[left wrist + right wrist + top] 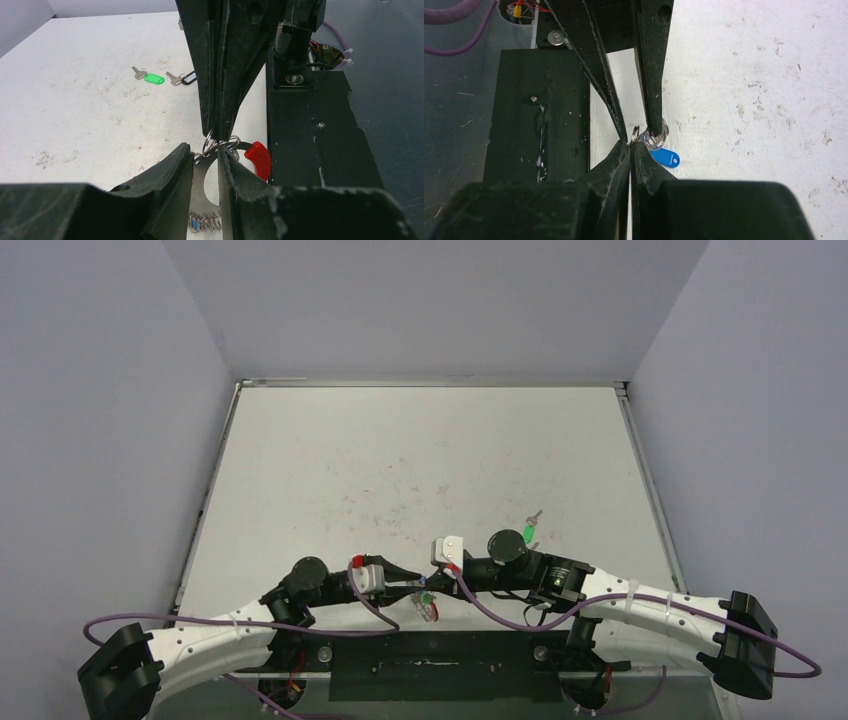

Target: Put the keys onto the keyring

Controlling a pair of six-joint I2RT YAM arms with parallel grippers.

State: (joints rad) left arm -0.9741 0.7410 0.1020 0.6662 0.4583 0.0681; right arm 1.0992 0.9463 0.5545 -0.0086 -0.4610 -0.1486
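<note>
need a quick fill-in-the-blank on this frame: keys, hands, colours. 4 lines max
1. The plastic-headed silver key lying on the white table, away from both hands, has a ____ head.
2. In the right wrist view, the oval plastic key tag just below the meeting fingertips is ____.
3. The right hand has its jaws ____ (open/shut).
4. In the left wrist view, the glossy curved piece beside the left hand is ____.

Missing words: green; blue; shut; red

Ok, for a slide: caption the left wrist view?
Left gripper and shut right gripper meet at small metal rings beside the keyring's red section; green key behind.
</note>
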